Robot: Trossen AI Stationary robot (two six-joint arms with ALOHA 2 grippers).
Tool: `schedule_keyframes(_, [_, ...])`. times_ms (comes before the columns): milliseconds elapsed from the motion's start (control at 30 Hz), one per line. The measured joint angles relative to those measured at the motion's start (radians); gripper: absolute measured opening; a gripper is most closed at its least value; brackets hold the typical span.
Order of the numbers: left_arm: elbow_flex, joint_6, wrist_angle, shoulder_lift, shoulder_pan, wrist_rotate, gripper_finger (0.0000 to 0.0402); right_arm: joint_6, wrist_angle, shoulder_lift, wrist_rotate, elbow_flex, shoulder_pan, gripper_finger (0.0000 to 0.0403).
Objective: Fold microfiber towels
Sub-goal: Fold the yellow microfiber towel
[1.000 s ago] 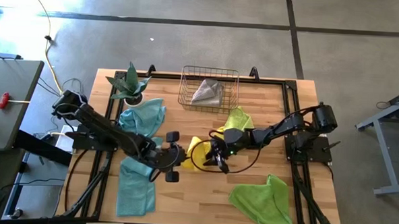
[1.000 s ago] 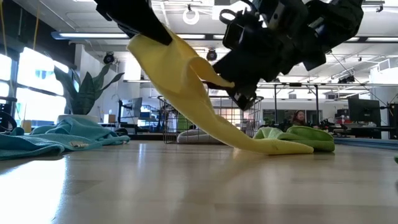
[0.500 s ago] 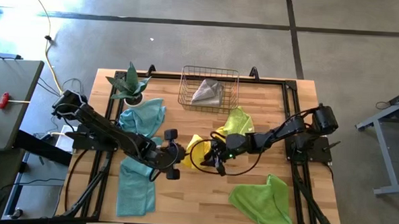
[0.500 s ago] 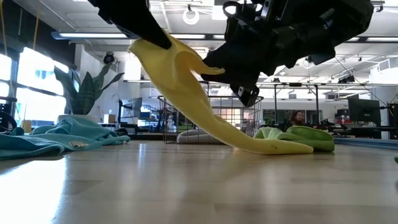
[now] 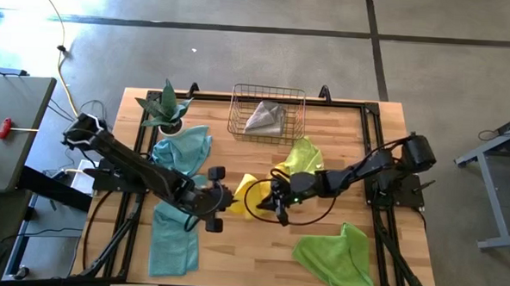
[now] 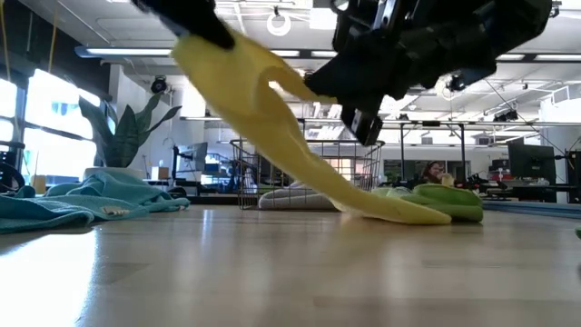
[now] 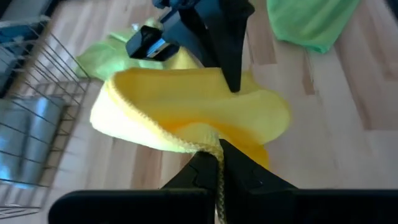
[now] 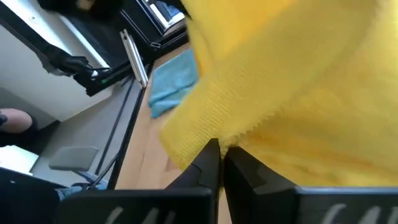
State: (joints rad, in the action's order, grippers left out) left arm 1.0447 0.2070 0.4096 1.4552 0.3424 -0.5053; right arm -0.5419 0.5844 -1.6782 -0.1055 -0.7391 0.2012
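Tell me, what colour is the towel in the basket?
Grey towel, clearest in the high view.

left hand (image 5: 225, 198) clamped, right hand (image 5: 272, 201) clamped

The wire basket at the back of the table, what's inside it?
Inside the wire basket lies one crumpled grey towel, resting toward the middle. Bare basket floor shows around it. Whether anything sits beneath the towel cannot be seen, since the cloth covers that spot.

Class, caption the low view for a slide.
Both end effectors hold a yellow microfiber towel above the table.
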Motion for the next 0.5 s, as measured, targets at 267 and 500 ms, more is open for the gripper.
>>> schedule_keyframes(267, [0.129, -0.126, 0.25, -0.08, -0.011, -0.001, 0.0, 0.185, -0.254, 0.249, 0.19, -0.001, -0.004, 0.0001])
schedule_keyframes(500, [0.266, -0.438, 0.292, -0.086, -0.058, -0.109, 0.0, 0.337, -0.76, 0.437, 0.515, -0.155, 0.001, 0.0])
